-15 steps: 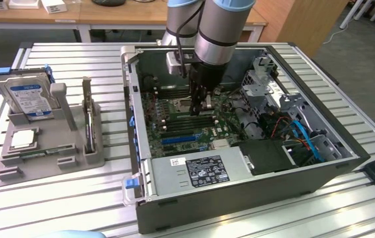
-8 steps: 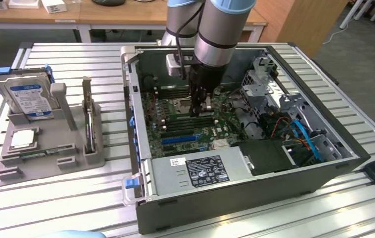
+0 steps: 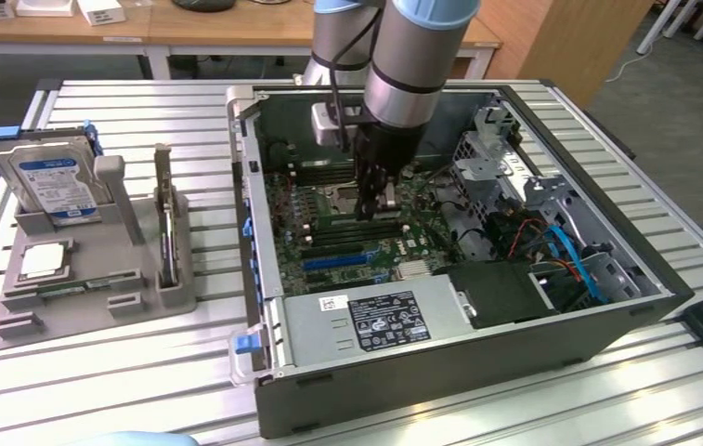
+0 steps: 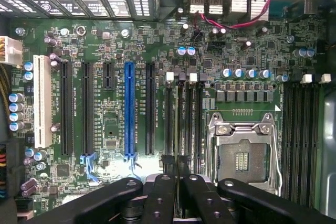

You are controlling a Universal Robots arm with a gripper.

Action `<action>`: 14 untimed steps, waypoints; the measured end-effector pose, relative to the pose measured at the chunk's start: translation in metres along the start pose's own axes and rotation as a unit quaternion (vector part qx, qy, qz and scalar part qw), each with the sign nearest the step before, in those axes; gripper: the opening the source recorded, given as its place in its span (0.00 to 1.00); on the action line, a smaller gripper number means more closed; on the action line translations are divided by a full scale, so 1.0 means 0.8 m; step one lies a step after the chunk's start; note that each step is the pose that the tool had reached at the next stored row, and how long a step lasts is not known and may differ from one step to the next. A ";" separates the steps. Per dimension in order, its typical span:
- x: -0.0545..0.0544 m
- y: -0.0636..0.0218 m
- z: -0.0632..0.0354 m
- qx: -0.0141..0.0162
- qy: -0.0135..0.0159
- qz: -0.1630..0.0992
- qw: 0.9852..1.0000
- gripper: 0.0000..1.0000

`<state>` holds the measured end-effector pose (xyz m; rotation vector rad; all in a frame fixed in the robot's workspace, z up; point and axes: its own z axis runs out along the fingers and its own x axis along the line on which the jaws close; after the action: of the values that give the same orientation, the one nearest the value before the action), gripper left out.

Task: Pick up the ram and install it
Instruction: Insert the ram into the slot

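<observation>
Where its fingers (image 4: 159, 190) meet narrowly over the memory slots (image 4: 181, 119), the gripper (image 4: 176, 165) hides whether anything is pinched between them.

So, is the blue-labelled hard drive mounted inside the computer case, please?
No, the hard drive stands in the grey holder beside the case.

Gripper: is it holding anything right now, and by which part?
Cannot be told. The gripper is shut low over the memory slots beside the CPU socket; anything pinched there is hidden.
</observation>
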<state>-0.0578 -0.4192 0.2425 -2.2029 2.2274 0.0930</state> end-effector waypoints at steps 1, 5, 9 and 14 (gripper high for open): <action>0.000 0.000 0.000 0.000 0.000 0.000 1.000 0.12; 0.002 0.000 0.002 0.000 0.000 0.000 1.000 0.12; 0.003 0.000 0.003 0.000 0.000 0.000 1.000 0.12; 0.003 0.000 0.004 0.003 0.000 0.000 1.000 0.12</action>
<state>-0.0577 -0.4212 0.2389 -2.2002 2.2239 0.0855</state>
